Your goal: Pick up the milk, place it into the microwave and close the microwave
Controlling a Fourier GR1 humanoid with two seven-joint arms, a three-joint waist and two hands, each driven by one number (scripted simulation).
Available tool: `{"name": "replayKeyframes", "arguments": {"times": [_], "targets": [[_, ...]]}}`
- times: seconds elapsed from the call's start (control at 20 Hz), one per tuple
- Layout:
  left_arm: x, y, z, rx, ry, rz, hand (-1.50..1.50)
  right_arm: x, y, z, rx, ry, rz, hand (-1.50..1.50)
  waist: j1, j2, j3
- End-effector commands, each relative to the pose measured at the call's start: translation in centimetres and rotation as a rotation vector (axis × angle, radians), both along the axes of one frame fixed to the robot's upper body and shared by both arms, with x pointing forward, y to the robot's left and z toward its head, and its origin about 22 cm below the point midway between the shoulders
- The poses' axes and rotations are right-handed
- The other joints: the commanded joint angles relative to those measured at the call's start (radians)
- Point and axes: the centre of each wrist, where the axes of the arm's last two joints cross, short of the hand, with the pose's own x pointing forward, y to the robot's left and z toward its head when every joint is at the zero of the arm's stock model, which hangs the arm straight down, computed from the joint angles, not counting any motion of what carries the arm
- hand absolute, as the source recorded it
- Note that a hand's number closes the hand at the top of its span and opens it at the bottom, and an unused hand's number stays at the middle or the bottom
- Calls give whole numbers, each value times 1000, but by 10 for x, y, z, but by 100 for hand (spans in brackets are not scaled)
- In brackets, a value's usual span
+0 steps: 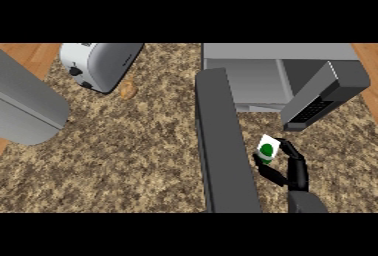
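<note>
1 hand only is busy with the task's thing: the right hand (289,167) has its black fingers and thumb curled round the milk carton (267,149), which is white with a green round mark. The carton is above the speckled counter (133,150), in front of the microwave (255,80) and a little to the right of its opening.

The microwave stands open. Its door (224,145) swings out toward the robot and shows as a long dark slab, running from the microwave's left front corner down to the lower edge of the view. The carton is just beside this door, on its right side. The cavity (255,82) lies beyond the carton, further from the robot and slightly left. So I judge the coming move is a push forward and a little leftward, along the door and not across it. The carton seems tilted, its long axis leaning up and to the right, so it may need straightening before it is set down.

The grey form at the left (29,105) is an object on the counter; the left hand itself does not show. A toaster (96,62) stands well apart at the far left.
</note>
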Motion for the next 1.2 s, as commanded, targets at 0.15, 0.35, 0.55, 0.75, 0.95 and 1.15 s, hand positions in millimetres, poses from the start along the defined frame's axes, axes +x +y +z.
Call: {"name": "replayKeyframes", "arguments": {"times": [0.15,0.35,0.55,0.75,0.95,1.15], "targets": [[4,3,10,4,-8,-4,-150,13,16,-1,-16,-127,36,150,3,3,2],[9,4,4,8,0,-14,-150,18,-40,12,3,-131,128,150,13,10,5],[4,12,1,-2,-4,-7,-150,31,-44,24,25,-146,279,150,14,7,4],[1,9,-1,-15,7,-10,-150,43,-32,32,106,-131,396,150,2,1,2],[-10,16,-5,-14,20,13,-150,43,-22,35,162,-152,462,150,-9,-5,0],[-16,13,-13,-2,34,26,-150,58,9,58,87,-211,461,150,-20,-9,-1]]}}
